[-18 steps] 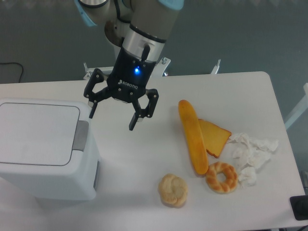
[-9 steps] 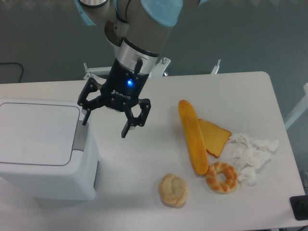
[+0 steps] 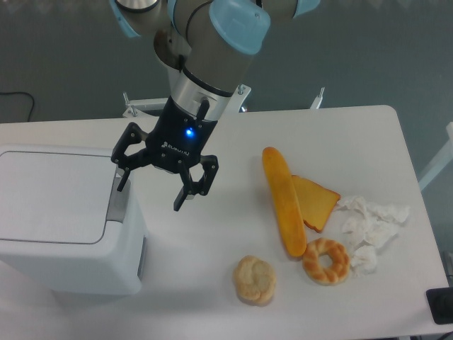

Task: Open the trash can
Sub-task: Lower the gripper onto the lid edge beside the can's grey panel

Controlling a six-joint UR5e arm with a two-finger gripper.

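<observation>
My gripper [image 3: 151,193] hangs w/ fingers spread wide, nothing between them. One fingertip [image 3: 122,183] sits over the trash can's right edge, above the grey push tab [image 3: 118,203]; can't tell if it touches. The other fingertip [image 3: 178,205] hangs over bare table to the right of the can. Blue light lit on gripper body.

Trash can [image 3: 64,219]: large white box, rounded corners, at far left of the table [image 3: 212,241], its left side cut by frame edge. Lid flat and closed. Lid's long axis runs left-right in view; tab strip lies along the right short edge, facing the bread side.

Room: open tabletop between can's right wall and the food, directly under the finger on the right in view. Past that gap, a long baguette [image 3: 284,201] lies roughly front-to-back, w/ a toast slice [image 3: 318,202] just beside it on the right, touching. Ring-shaped bread [image 3: 326,261] sits at baguette's near end, a round bun [image 3: 255,280] sits well left of the ring, near front edge. Crumpled white paper [image 3: 368,227] at far right, next to ring and toast.
</observation>
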